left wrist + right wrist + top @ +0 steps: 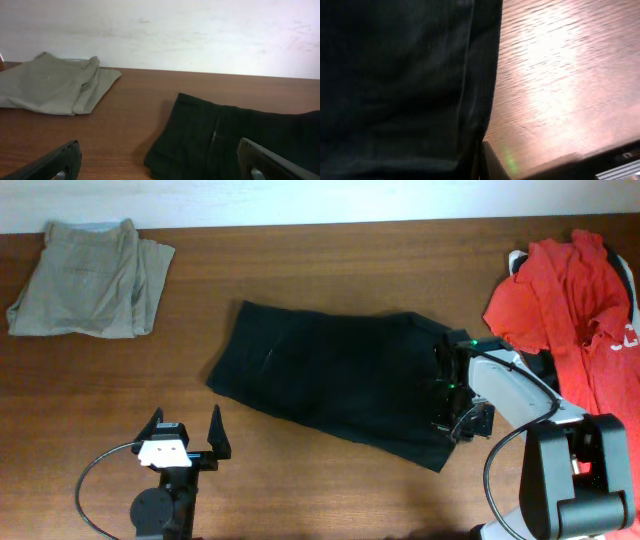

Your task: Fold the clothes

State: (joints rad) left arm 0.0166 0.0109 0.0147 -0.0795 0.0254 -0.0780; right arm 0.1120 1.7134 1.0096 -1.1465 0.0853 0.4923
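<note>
Surface [350, 260]: brown wood, with a pale wall behind its far edge.
Black garment [330, 375]: spread flat at the middle of the surface, its long side running from the left-centre toward the right near edge. The outline is slanted, with the right end nearer the near edge than the left. A seam or fly line shows on it in the left wrist view [240, 140].
Khaki garment [90, 275]: folded into a stack at the far left corner, well apart from the black garment.
Red shirt [575, 300]: lies crumpled along the right edge, reaching the far right corner, with its collar showing.
Left hand [185, 420]: sits near the near edge, left of centre. Its fingers [55, 162] are spread wide and hold nothing, and it is clear of the black garment's left end.
Right hand [455, 395]: sits down at the right end of the black garment, over the cloth's edge. In the right wrist view the dark cloth [395, 90] fills the left of the picture, with one finger [487, 162] just beside its edge. I cannot tell whether it grips the cloth.
Right arm [510, 390]: reaches in from the near right corner, between the black garment and the red shirt.
</note>
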